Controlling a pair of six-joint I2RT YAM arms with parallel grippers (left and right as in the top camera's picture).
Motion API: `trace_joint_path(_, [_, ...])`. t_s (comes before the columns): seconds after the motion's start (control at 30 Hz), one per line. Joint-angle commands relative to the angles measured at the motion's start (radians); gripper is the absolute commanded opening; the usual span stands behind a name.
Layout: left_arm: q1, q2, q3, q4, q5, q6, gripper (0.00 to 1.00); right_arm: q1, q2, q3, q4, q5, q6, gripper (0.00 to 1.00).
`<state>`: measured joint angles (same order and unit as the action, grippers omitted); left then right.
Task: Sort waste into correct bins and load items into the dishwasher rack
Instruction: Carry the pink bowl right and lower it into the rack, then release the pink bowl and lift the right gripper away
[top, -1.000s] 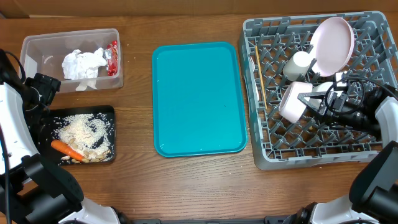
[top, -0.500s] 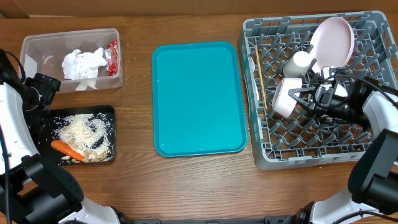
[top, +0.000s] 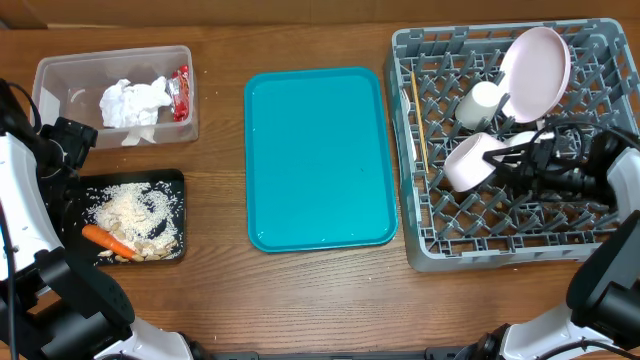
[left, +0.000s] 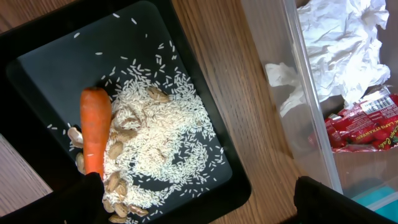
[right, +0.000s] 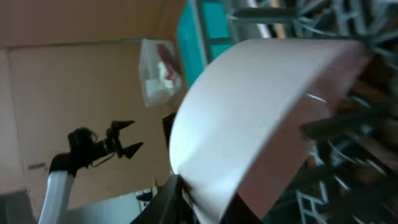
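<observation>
Judging by how things lie, the job looks nearly done. The napkin (top: 132, 102) and red wrapper (top: 180, 92) sit in the clear tub (top: 60, 68), and the rice (top: 135, 210) and carrot (top: 105, 238) are in the black tray (top: 176, 180). The plate (top: 535, 65), cup (top: 483, 103) and wooden stick (top: 417, 125) are in the dishwasher rack (top: 600, 38). The right claw (top: 497, 157) sits at the rim of a white bowl (top: 465, 162) tilted among the pegs; whether it grips I cannot tell. The left claw (left: 199, 190) hangs wide open and empty above the black tray. A fork or second bowl I cannot make out. Pegs and plate crowd the right claw, while the bare teal tray (top: 320, 160) leaves mid-bench (top: 220, 290) open.
</observation>
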<state>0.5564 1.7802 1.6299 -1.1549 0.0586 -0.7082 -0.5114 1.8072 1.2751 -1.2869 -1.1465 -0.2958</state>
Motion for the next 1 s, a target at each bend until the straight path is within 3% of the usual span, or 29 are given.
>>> trace_joint_path(0.0, [-0.002, -0.031, 0.010, 0.001, -0.010, -0.018, 1.00, -0.007, -0.036, 0.096, -0.020, 0.266, 0.148, 0.21])
trace_joint_path(0.2, [-0.002, -0.031, 0.010, 0.001, -0.010, -0.018, 1.00, -0.007, -0.150, 0.300, -0.140, 0.782, 0.446, 0.31])
trace_joint_path(0.33, [-0.002, -0.031, 0.010, 0.001, -0.010, -0.018, 1.00, -0.006, -0.198, 0.324, -0.166, 0.832, 0.484, 0.38])
trace_joint_path(0.47, [-0.002, -0.031, 0.010, 0.001, -0.010, -0.018, 1.00, 0.019, -0.199, 0.322, -0.162, 0.832, 0.483, 0.38])
trace_joint_path(0.7, [-0.002, -0.031, 0.010, 0.001, -0.010, -0.018, 1.00, 0.255, -0.187, 0.246, -0.078, 0.839, 0.479, 0.14])
trace_joint_path(0.83, [-0.002, -0.031, 0.010, 0.001, -0.010, -0.018, 1.00, 0.393, -0.160, 0.161, 0.002, 1.007, 0.557, 0.10])
trace_joint_path(0.97, [-0.002, -0.031, 0.010, 0.001, -0.010, -0.018, 1.00, 0.407, -0.147, 0.144, 0.019, 1.086, 0.611, 0.08])
